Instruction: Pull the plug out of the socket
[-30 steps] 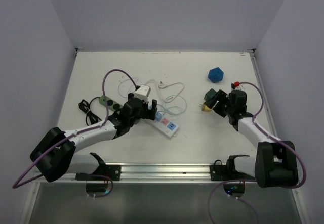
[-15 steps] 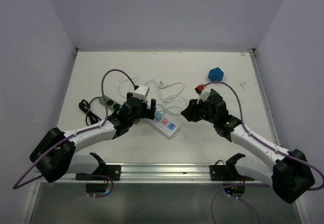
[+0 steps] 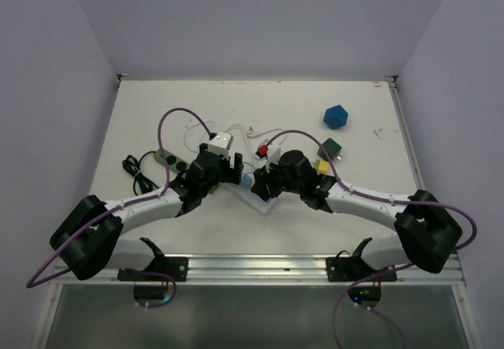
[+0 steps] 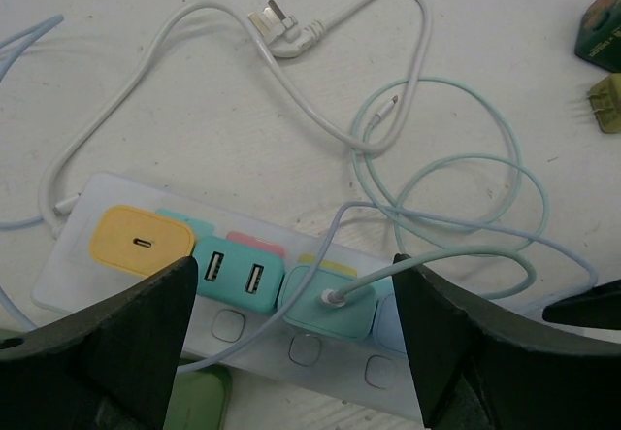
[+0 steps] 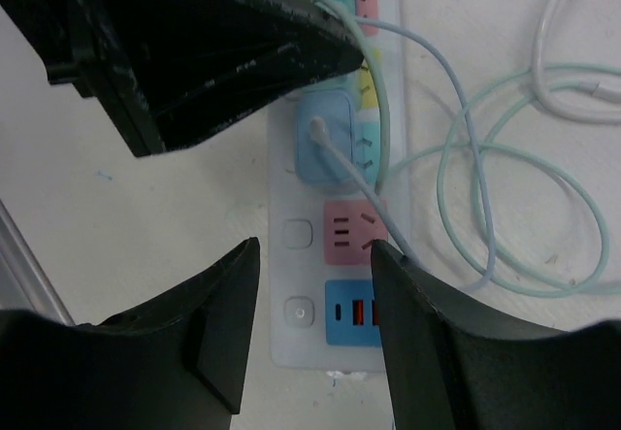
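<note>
A white power strip [image 4: 73,216] lies on the table, also in the top view [image 3: 266,202] and the right wrist view [image 5: 291,284]. It carries a yellow plug [image 4: 141,241], a teal USB adapter [image 4: 233,275], a teal plug [image 4: 325,304] with a pale green cable, and a light blue plug [image 5: 325,144] with a lilac cable. My left gripper [image 4: 294,294] is open, its jaws straddling the teal plugs just above the strip. My right gripper [image 5: 313,255] is open over the strip's pink socket [image 5: 354,228], right next to the light blue plug. Both grippers are empty.
Loose white and pale green cables [image 4: 408,110] coil beyond the strip. A green cube [image 3: 331,147] and a yellow plug [image 3: 321,166] lie behind the right arm. A blue polyhedron [image 3: 335,116] sits at the back right. A green strip [image 3: 168,159] with a black cord lies to the left.
My right arm has swung left from the table's right side to the power strip, leaving the yellow plug behind. My left gripper has stayed over the strip.
</note>
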Controlling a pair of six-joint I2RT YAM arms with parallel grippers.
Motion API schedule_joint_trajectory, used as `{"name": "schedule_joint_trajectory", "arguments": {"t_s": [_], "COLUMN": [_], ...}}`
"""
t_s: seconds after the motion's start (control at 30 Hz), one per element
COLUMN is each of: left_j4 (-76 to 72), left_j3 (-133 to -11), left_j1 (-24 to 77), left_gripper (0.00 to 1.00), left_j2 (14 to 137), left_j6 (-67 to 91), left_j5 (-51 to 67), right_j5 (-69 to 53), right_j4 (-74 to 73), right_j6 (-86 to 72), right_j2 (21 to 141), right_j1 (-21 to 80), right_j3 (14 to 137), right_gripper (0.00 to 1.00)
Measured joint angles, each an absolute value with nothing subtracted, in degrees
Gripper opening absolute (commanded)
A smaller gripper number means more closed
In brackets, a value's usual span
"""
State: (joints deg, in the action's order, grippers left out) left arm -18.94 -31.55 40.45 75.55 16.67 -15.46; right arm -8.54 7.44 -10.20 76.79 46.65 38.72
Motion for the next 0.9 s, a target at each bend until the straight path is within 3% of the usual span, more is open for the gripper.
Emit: {"name": "schedule_joint_trajectory", "arguments": {"t_s": [0.5, 0.6, 0.67, 0.73, 0.9], "left_j4": [-27.59, -29.17, -29.78, -30.44, -33.47], "left_j3": [-29.67, -29.65, -29.65, -29.65, -29.67], "left_j1": [39.75, 39.7, 39.7, 39.68, 39.62], "left_gripper": [0.66, 0.61, 0.6, 0.51, 0.36], "left_j2": [79.75, 80.62, 81.12, 81.6, 84.01], "left_j6": [15.16, 15.18, 15.22, 15.29, 15.49], "left_j5": [-14.24, -13.61, -13.21, -12.91, -11.0], "right_j5": [-0.51, -0.27, 0.14, 0.38, 0.62], "right_j4": [11.7, 11.84, 11.88, 11.86, 11.57], "right_j6": [-6.26, -6.07, -5.72, -5.5, -4.82], "right_j2": [92.99, 93.8, 93.89, 93.89, 93.45], "right_j1": [49.65, 49.95, 50.26, 50.33, 50.41], "right_j3": [48.31, 48.42, 48.58, 48.6, 48.49], "right_gripper": [0.54, 0.42, 0.28, 0.17, 0.08]}}
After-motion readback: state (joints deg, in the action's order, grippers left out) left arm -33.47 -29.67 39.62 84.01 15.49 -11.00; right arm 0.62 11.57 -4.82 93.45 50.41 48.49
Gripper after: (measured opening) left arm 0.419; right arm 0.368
